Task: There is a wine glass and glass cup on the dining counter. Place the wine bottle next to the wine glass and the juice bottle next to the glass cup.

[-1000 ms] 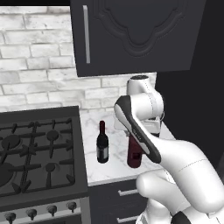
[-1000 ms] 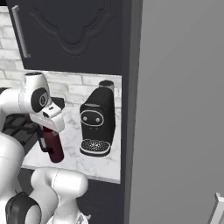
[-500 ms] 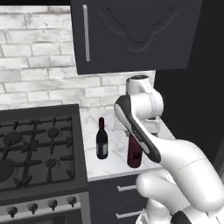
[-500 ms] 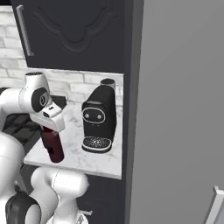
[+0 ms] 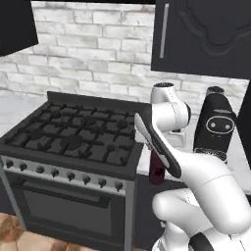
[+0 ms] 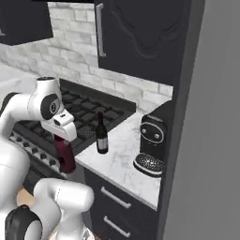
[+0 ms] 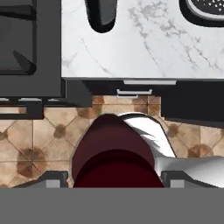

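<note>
Backed off the worktop point(image 6: 123, 161) with juice bottle point(image 6: 64, 157) clamped in gripper point(image 6: 63, 135) over the floor, wine bottle point(image 6: 101, 135) left standing; risk of slipping if swung fast.

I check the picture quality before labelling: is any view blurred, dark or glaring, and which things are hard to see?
Left base view: soft, slightly blurred; the juice bottle is mostly hidden behind the arm. Right base view: even light, no glare; the wine bottle stands out on the pale worktop. Hand view: sharp, but the maroon bottle looms large and near.
</note>
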{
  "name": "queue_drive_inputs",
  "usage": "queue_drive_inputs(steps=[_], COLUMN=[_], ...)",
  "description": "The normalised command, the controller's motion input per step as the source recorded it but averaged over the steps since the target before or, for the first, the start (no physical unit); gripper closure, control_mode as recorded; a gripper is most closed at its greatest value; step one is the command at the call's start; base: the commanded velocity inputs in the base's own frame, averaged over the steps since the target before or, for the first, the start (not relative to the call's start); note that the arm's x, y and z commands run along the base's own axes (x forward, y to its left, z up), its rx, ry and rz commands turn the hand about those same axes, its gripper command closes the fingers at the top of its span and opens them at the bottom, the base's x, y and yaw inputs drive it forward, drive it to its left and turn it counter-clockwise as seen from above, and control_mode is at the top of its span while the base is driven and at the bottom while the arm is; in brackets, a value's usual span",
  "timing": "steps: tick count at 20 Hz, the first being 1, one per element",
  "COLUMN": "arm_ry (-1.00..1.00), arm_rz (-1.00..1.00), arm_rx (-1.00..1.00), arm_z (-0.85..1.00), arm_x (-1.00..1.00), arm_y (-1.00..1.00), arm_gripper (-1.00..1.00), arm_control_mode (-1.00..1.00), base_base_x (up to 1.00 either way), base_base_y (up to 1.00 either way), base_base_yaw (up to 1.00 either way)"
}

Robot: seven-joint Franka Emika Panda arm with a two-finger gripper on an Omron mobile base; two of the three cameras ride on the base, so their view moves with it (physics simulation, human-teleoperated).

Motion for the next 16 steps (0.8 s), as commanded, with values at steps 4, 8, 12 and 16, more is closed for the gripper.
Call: queue_drive_inputs(steps=[4, 8, 12, 16], arm_ry=[0.0, 0.0, 0.0, 0.0], arm_rz=[0.0, 0.0, 0.0, 0.0], arm_rx=[0.0, 0.0, 0.0, 0.0], arm_z=[0.0, 0.0, 0.0, 0.0], arm_x=[0.0, 0.0, 0.0, 0.0], arm_y=[0.0, 0.0, 0.0, 0.0], arm_gripper=[1.0, 1.0, 1.0, 1.0], arm_control_mode=[1.0, 1.0, 1.0, 1.0], base_base_x=[-0.02, -0.02, -0.02, 0.0], base_base_y=[0.0, 0.0, 0.0, 0.0], base_base_yaw=[1.0, 1.0, 1.0, 1.0])
